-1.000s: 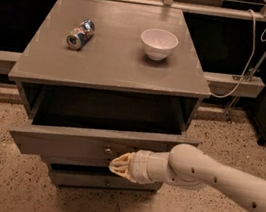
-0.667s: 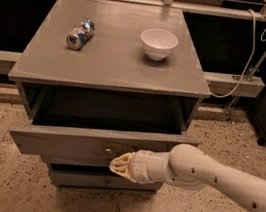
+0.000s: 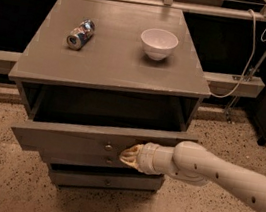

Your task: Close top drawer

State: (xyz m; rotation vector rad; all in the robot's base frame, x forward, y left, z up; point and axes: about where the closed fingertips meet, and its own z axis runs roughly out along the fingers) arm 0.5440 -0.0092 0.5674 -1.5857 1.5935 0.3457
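Hardly anything has moved: the closed hand (image 3: pixel 129 156) still presses the front of the top drawer (image 3: pixel 61 140) beside its knob (image 3: pixel 109 147), with the drawer still well out and nearly all the closing left.

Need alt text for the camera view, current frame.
The gripper is at the front panel of the pulled-out top drawer, just right of its knob, on a grey cabinet. On top are a drink can on its side and an upright white bowl.

cabinet top (image 3: pixel 115 62) | 1 can (image 3: pixel 80 34) on side | 1 white bowl (image 3: pixel 158 43) | gripper (image 3: pixel 127 155) at top drawer (image 3: pixel 66 140) front
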